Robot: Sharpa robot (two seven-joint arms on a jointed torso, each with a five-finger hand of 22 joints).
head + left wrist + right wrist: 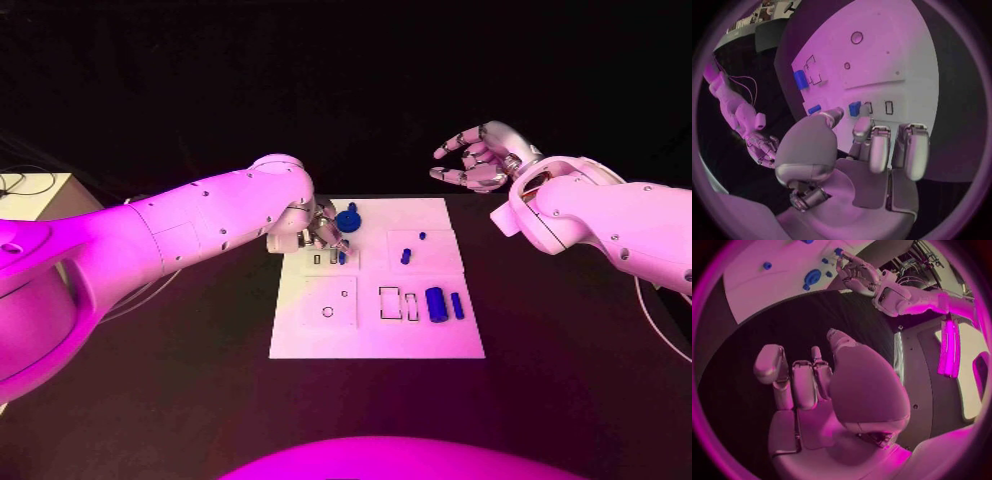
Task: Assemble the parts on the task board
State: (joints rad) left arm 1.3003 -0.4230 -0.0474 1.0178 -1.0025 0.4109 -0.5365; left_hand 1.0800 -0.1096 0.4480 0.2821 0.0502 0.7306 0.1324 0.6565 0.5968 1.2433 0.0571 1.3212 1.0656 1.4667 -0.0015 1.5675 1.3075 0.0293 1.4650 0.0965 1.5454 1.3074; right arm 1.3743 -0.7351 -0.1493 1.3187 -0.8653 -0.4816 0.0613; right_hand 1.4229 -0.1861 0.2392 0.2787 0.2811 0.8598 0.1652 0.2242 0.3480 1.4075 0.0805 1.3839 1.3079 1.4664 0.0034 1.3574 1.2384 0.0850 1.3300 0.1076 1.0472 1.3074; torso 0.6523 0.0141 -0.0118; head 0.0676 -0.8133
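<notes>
The white task board (375, 335) lies mid-table. My left hand (320, 236) hovers over the board's far left corner, by two small slots (326, 258). It pinches a small blue part (855, 108) between thumb and a fingertip; the same part (838, 251) shows in the right wrist view at the tips of that hand (856, 271). A round blue part (348, 220) sits just beside it. Two blue cylinders (444, 304) lie at the board's right, and two tiny blue pieces (408, 256) stand mid-board. My right hand (473, 158) is raised beyond the board's far right corner, fingers loosely curled, holding nothing.
Rectangular outlines (391, 302) and a round hole (327, 311) mark the board's near half. A pale box (29, 195) stands at the table's far left. Black tabletop (577, 380) surrounds the board.
</notes>
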